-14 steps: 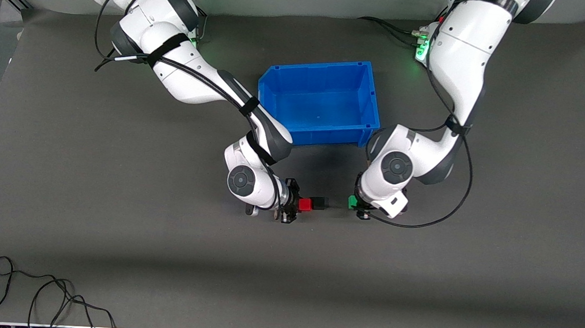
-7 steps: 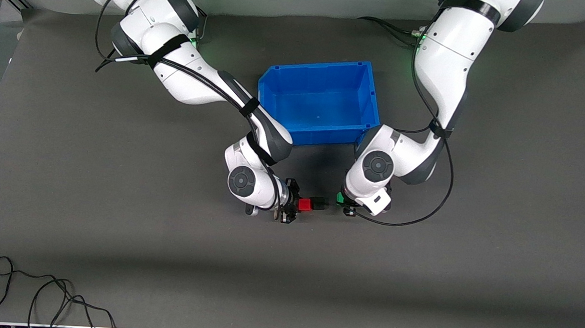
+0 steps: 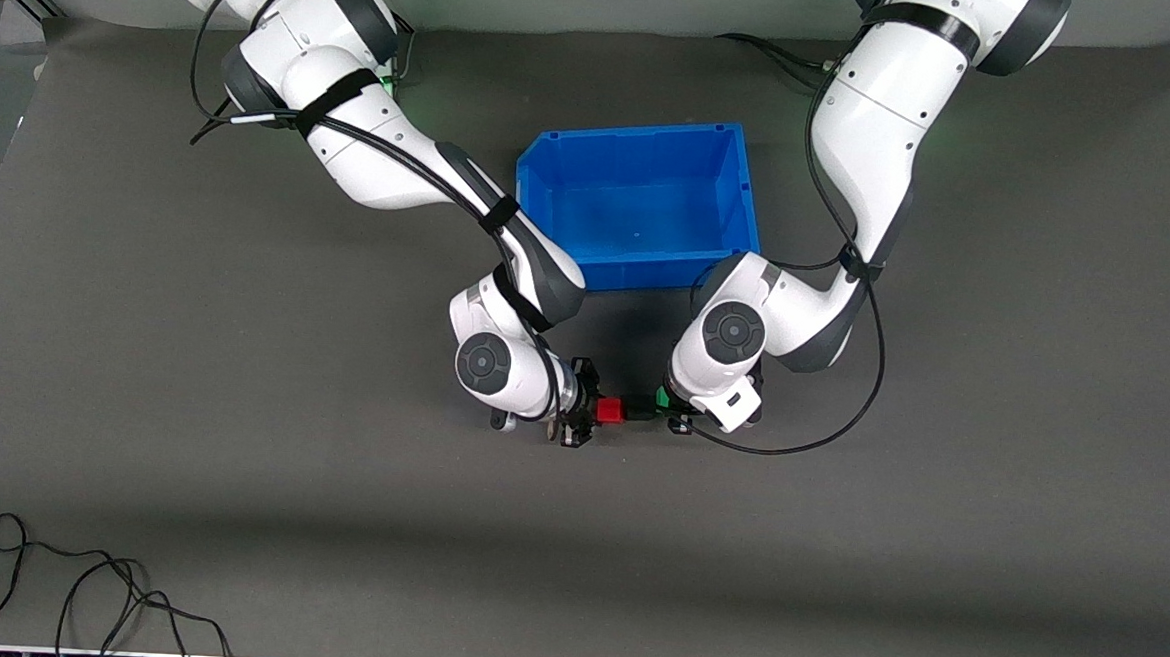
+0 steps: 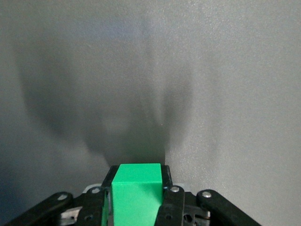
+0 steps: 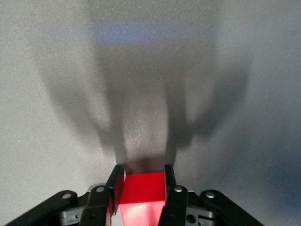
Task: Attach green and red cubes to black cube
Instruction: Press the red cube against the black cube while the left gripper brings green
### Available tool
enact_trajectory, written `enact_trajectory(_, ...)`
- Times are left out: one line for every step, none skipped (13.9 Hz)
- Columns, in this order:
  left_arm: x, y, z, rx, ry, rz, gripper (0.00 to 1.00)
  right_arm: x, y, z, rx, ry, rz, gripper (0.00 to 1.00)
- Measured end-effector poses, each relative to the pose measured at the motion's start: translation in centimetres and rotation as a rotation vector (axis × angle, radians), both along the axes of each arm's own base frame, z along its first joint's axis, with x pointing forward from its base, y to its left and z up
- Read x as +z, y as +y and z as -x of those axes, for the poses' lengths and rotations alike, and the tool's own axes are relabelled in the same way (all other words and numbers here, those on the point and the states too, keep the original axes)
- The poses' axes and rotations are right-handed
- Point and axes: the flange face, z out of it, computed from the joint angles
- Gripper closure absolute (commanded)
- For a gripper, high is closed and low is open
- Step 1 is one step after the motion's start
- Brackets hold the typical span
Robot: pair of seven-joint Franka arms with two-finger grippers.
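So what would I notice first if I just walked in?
Probably the big blue bin between the two white arms. Just nearer the camera than it, the right gripper holds a red cube and the left gripper holds a green cube, brought close together with a black cube between them.

Even, fairly bright overhead light fills the front view, and the grey mat [image 3: 237, 471] looks matte, without glare. A broad soft band of shadow crosses the lower part of that frame, and a darker patch lies just below the blue bin [image 3: 641, 206]. Both wrist views are dimmer toward their upper halves, with soft, fanned, multiple shadows spreading upward from bottom centre. A faint bluish tint shows near the top of the right wrist view.
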Motion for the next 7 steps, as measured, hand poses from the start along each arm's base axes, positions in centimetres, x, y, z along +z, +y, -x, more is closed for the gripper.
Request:
enact_trajectory(-0.16, -0.02, -0.08, 0.001, -0.003, 0.002, 1.0, 0.0, 0.0, -0.01, 0.0, -0.001, 0.0, 0.87)
enact_trajectory(-0.36, -0.04, -0.16, 0.002, -0.01, 0.006, 1.0, 0.01, 0.0, -0.03, -0.001, -0.003, -0.001, 0.87)
enact_trajectory(-0.59, -0.07, -0.2, 0.003, -0.013, 0.008, 1.0, 0.01, 0.0, -0.1, -0.004, -0.008, -0.004, 0.87)
enact_trajectory(-0.62, -0.17, -0.23, 0.002, -0.016, 0.009, 0.93, -0.05, -0.01, -0.14, -0.006, -0.012, -0.005, 0.87)
enact_trajectory(-0.5, -0.41, -0.23, -0.002, -0.019, 0.011, 0.64, -0.05, -0.01, -0.14, -0.006, -0.012, -0.006, 0.87)
enact_trajectory(-0.4, -0.67, -0.19, -0.005, -0.022, 0.013, 0.08, -0.05, 0.0, -0.14, -0.007, -0.012, -0.006, 0.87)
enact_trajectory(-0.35, -0.88, -0.1, -0.008, -0.024, 0.014, 0.0, -0.05, 0.0, -0.14, -0.007, -0.012, -0.006, 0.87)
